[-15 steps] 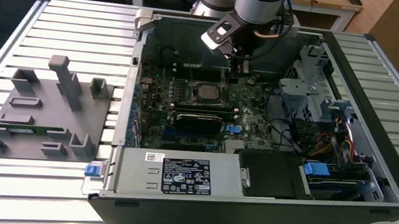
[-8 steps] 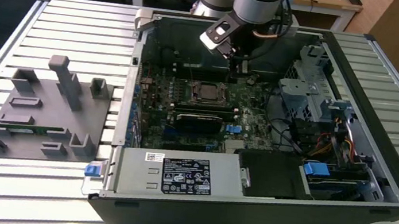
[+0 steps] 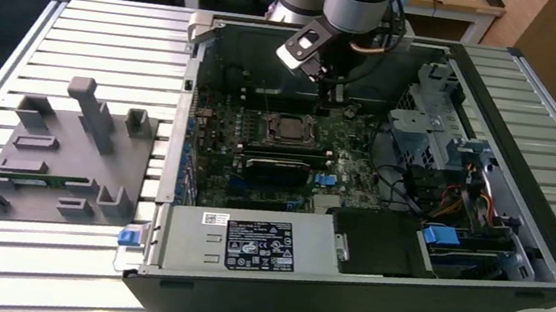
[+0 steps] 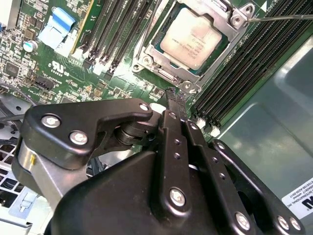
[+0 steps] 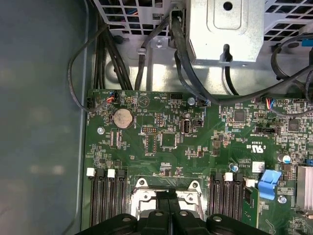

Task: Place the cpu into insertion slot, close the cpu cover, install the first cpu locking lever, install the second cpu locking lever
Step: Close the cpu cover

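Slatted metal table (image 3: pixel 111 29) carries an open computer case (image 3: pixel 536 158), and the arm reaches down into it. The gripper (image 4: pixel 173 98) has its 2 fingers pressed together with nothing visible between them. The tips hang close over the green motherboard (image 5: pixel 161 142), just beside 1 corner of the insertion slot (image 3: pixel 287 128); whether they touch the board I cannot tell.

The cpu (image 4: pixel 192 32) lies flat in that slot, metal top up, and the cpu cover (image 4: pixel 149 55) lies down around it, framing its top. A thin locking lever (image 4: pixel 279 18) runs out from a far corner of the cover. Long black memory slots (image 4: pixel 122 29) flank the socket on both sides.

By my judgement the cpu is light, stiff and slick on top, with a delicate underside, so its edges are the only safe hold. The cover looks like thin, springy sheet metal, best pressed on its frame, not the chip. The lever is stiff wire that should spring back, and its free end is the natural grip.

Whether that lever is hooked down is unclear, and I cannot make out a 2nd lever. In the first wrist view the gripper's body covers the near half of the socket.
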